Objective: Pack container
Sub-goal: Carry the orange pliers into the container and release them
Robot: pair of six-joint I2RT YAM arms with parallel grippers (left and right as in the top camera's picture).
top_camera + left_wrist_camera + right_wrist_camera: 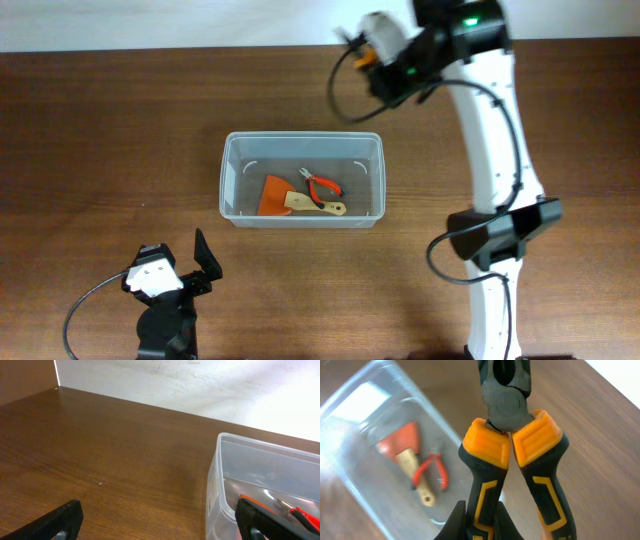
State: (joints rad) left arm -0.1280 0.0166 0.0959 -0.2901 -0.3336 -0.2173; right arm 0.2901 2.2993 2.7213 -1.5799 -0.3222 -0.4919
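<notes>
The clear plastic container [301,179] stands mid-table. Inside lie an orange scraper with a wooden handle [283,198] and small red-handled pliers [322,185]; both also show in the right wrist view, the scraper [402,447] beside the pliers [431,466]. My right gripper [480,520] is shut on one handle of large orange-and-black pliers [512,445], held in the air just beyond the container's far right corner [372,50]. My left gripper [157,522] is open and empty, low over the table just left of the container's near left corner [220,485].
A pale wall runs along the table's far edge [150,382]. Bare wood shows left of the container [100,150]. The right arm's base [495,240] stands at the table's right front.
</notes>
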